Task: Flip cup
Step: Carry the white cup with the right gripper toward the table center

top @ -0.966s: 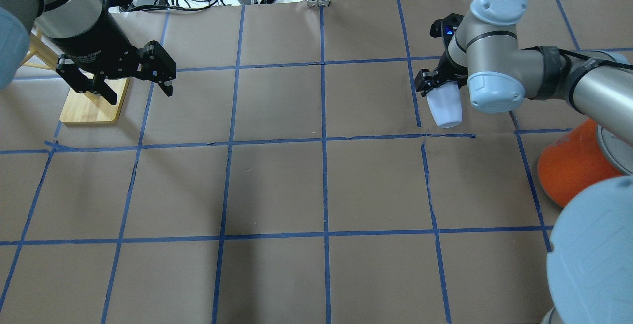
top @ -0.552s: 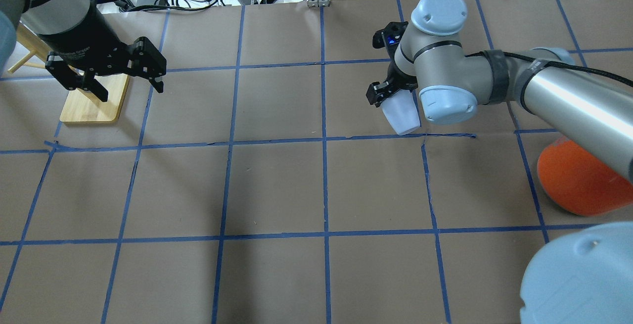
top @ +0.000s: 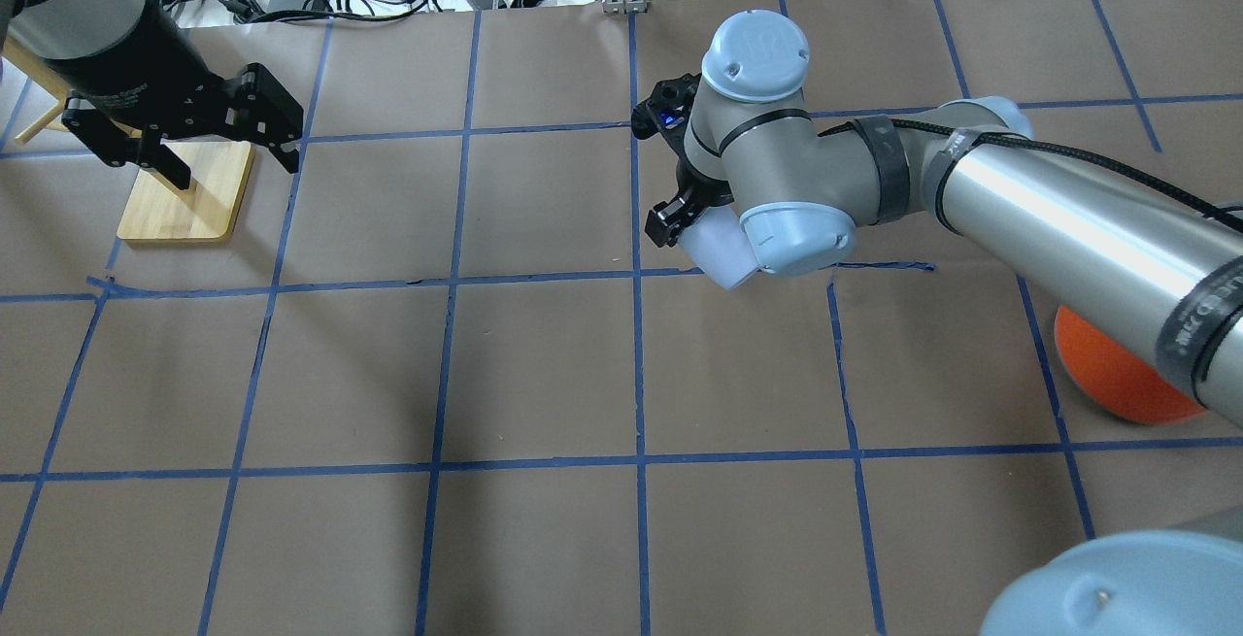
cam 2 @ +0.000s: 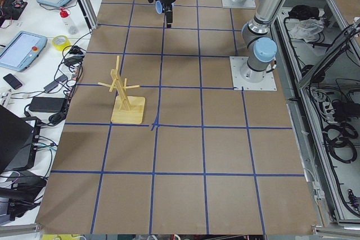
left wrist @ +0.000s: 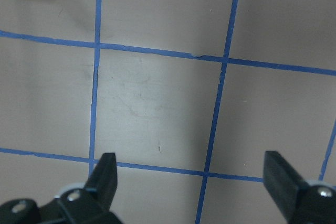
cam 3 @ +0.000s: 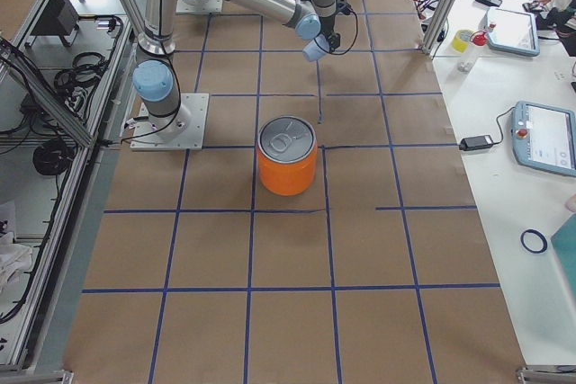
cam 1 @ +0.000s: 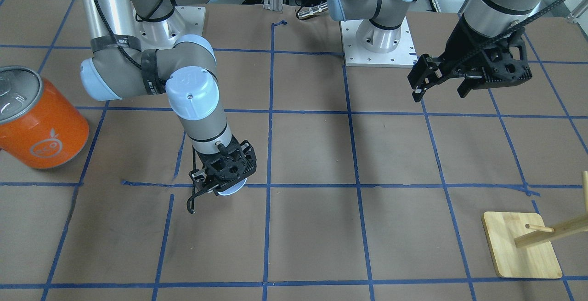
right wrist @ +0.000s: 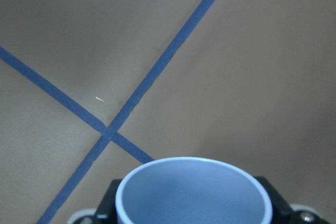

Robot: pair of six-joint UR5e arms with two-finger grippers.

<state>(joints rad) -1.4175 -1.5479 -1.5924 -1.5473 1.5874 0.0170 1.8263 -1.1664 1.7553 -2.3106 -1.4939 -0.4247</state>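
The small pale blue-white cup is held tilted above the brown table by my right gripper, which is shut on it near the table's middle. In the front view the cup shows just below the gripper. The right wrist view shows its open mouth close up, over a crossing of blue tape lines. My left gripper is open and empty, hovering at the far left; the left wrist view shows it with its jaws wide apart over bare table.
A large orange can with a silver lid stands at the robot's right side, also in the overhead view. A wooden peg stand on a bamboo base sits off to one side of the left gripper. Cables and tape lie beyond the table's far edge.
My right arm has carried the cup leftward, from the right part of the table toward its middle, tilting it more. My left gripper has drifted slightly left and back, still open.
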